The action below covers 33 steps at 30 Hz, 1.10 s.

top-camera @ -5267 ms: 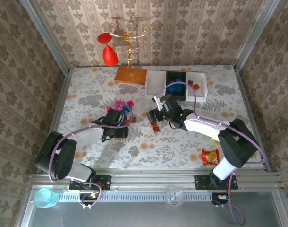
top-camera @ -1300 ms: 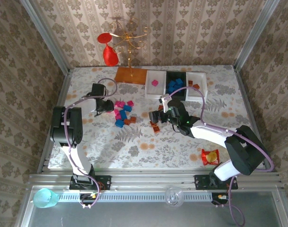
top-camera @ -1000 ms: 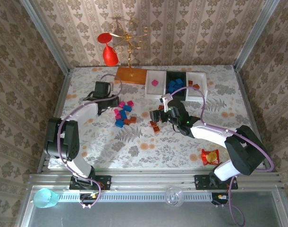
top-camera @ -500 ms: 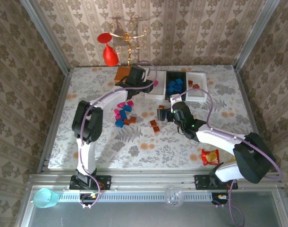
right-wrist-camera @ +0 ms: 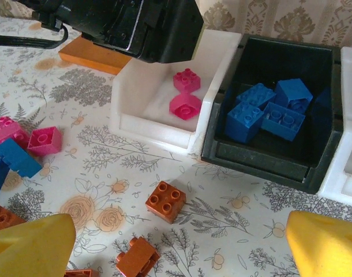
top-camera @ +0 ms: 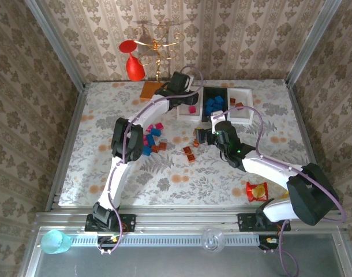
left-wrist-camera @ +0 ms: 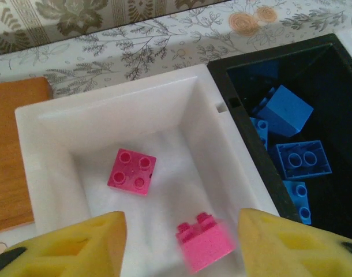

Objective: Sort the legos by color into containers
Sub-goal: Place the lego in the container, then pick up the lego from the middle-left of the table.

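Gold stand (top-camera: pixel 156 43) with orange base (top-camera: pixel 148 91) sits just left of the trays; snack packet (top-camera: pixel 257 190) lies near the right. Left arm (top-camera: pixel 147 112) stretches across loose legos (top-camera: pixel 150 138) to left white tray (left-wrist-camera: pixel 135 98). Left gripper (left-wrist-camera: pixel 179 222) has fingers apart, gripping nothing. Blurred pink brick (left-wrist-camera: pixel 203 242) is tilted between them; second pink brick (left-wrist-camera: pixel 131 171) lies flat, studs up. Adjacent black tray (left-wrist-camera: pixel 280 57) holds blue bricks (left-wrist-camera: pixel 285 109). Right gripper (right-wrist-camera: pixel 180 234) is wide open and empty above orange bricks (right-wrist-camera: pixel 165 201) on table (right-wrist-camera: pixel 251 231). Trays sit side by side, long axis pointing away from robot.

We are seeing a gold stand (top-camera: pixel 157 52) on its orange base (top-camera: pixel 148 91), a snack packet (top-camera: pixel 257 191) and a teal cup (top-camera: pixel 55 241).
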Available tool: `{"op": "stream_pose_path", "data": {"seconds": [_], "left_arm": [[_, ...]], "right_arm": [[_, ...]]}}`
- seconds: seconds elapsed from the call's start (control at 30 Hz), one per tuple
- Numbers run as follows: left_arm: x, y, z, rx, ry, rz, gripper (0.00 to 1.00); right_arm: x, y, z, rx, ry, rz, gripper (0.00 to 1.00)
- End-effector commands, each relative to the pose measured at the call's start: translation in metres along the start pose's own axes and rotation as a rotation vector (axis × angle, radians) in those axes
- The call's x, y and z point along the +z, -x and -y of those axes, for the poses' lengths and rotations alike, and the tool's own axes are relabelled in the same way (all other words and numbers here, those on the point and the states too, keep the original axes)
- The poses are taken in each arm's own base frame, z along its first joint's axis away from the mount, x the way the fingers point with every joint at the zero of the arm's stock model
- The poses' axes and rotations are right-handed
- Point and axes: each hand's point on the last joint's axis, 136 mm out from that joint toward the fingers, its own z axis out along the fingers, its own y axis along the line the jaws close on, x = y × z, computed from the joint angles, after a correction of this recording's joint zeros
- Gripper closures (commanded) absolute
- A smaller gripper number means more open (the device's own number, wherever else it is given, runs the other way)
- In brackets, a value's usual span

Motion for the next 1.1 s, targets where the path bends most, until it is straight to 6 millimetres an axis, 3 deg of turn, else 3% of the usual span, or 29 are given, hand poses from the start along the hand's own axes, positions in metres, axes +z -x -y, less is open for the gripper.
{"op": "stream_pose_path", "data": {"seconds": [0.0,0.13,0.23,0.37,0.53,0.63,0.7,1.07], "left_arm": [[-0.033,0.016,0.012,0.038,-0.02,0.016,0.41],[-0.073,0.005,0.011,0.056,-0.012,0.039,0.4],[-0.111,-0.023,-0.003,0.055,0.027,0.049,0.38],[-0.161,-0.075,-0.044,-0.01,0.12,0.032,0.35],[-0.194,-0.146,-0.097,-0.186,0.188,-0.075,0.34],[-0.2,-0.174,-0.118,-0.27,0.218,-0.108,0.34],[-0.197,-0.18,-0.126,-0.306,0.215,-0.118,0.33],[-0.154,-0.191,-0.152,-0.366,0.216,-0.177,0.35]], "right_arm": [[-0.008,0.014,0.004,0.019,-0.01,0.032,0.05],[-0.011,0.007,-0.006,0.028,0.047,0.014,0.05],[-0.011,0.001,-0.023,0.004,0.127,-0.001,0.05],[-0.01,-0.007,-0.041,-0.031,0.188,-0.03,0.05],[-0.003,-0.012,-0.051,-0.04,0.214,-0.06,0.05],[0.003,-0.014,-0.055,-0.033,0.219,-0.069,0.05],[0.006,-0.015,-0.057,-0.029,0.225,-0.074,0.05],[0.001,-0.019,-0.052,-0.024,0.206,-0.074,0.05]]}}
